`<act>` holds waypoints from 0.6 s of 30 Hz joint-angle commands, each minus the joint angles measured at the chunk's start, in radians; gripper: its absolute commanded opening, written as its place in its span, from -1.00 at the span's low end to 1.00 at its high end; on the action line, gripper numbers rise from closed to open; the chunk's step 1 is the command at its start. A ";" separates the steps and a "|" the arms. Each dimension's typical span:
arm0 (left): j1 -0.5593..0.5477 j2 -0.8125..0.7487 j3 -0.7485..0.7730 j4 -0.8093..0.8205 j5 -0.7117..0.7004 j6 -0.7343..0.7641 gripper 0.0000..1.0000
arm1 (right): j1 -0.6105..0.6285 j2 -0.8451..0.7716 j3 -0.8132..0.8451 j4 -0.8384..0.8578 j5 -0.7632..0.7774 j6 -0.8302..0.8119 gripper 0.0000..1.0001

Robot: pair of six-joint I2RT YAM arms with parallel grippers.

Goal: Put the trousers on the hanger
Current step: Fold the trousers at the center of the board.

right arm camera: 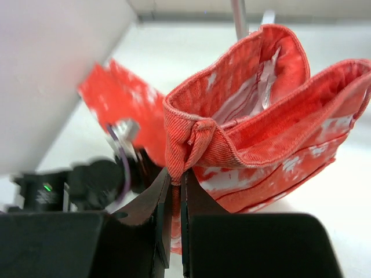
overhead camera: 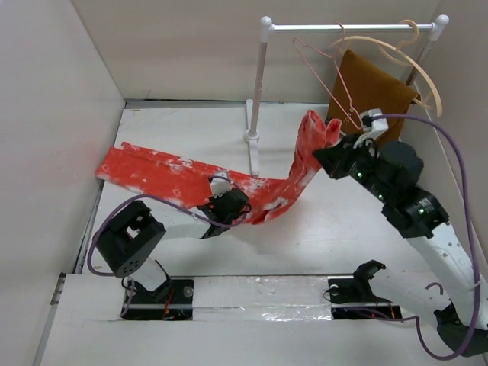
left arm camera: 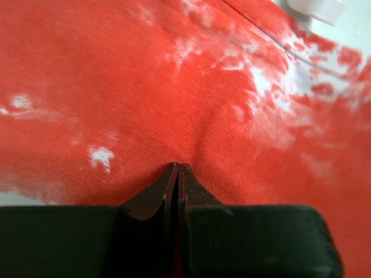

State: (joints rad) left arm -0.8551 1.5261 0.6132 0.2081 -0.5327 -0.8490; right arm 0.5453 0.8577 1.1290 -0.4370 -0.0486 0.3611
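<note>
The orange-red trousers (overhead camera: 164,174) mottled with white lie across the table from the far left, and their waist end rises at the right. My right gripper (overhead camera: 332,149) is shut on the waistband (right arm camera: 191,142) and holds it up, close below the thin pink wire hanger (overhead camera: 329,85) that hangs from the rail. My left gripper (overhead camera: 242,204) is shut on the trousers' cloth (left arm camera: 174,116) near the middle, low over the table. The left wrist view shows only cloth around the closed jaws (left arm camera: 177,168).
A white clothes rail (overhead camera: 351,27) stands on a post (overhead camera: 255,99) at the back centre. A pale wooden hanger (overhead camera: 412,61) with a brown cloth (overhead camera: 374,91) hangs at its right end. Walls close in left, back and right.
</note>
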 commanded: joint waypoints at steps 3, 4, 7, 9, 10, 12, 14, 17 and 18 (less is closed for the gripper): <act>-0.113 0.054 0.031 0.039 0.010 -0.050 -1.00 | -0.044 -0.020 0.199 0.026 0.010 -0.053 -1.00; -0.157 0.068 0.046 0.036 0.011 -0.058 -1.00 | -0.044 -0.023 0.225 0.021 -0.002 -0.059 -1.00; -0.226 0.137 0.126 0.045 0.033 -0.081 -1.00 | -0.053 -0.039 0.248 -0.002 -0.008 -0.071 -1.00; -0.288 0.213 0.213 0.056 0.057 -0.087 -1.00 | -0.062 -0.045 0.271 -0.031 -0.004 -0.080 -1.00; -0.304 0.244 0.245 0.059 0.069 -0.087 -1.00 | -0.062 -0.049 0.278 -0.046 -0.002 -0.086 -1.00; -0.347 0.337 0.362 0.062 0.103 -0.085 -1.00 | -0.071 -0.052 0.287 -0.058 -0.002 -0.093 -1.00; -0.360 0.391 0.437 0.048 0.129 -0.081 -1.00 | -0.071 -0.051 0.292 -0.080 -0.013 -0.100 -1.00; -0.372 0.439 0.533 0.045 0.161 -0.065 -1.00 | -0.071 -0.033 0.288 -0.089 -0.033 -0.106 -1.00; -0.372 0.422 0.542 0.045 0.165 -0.059 -1.00 | -0.071 -0.026 0.287 -0.089 -0.037 -0.108 -1.00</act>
State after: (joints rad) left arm -1.2232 1.9663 1.1107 0.2665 -0.4194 -0.9146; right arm 0.4778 0.8272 1.3651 -0.5804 -0.0521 0.2745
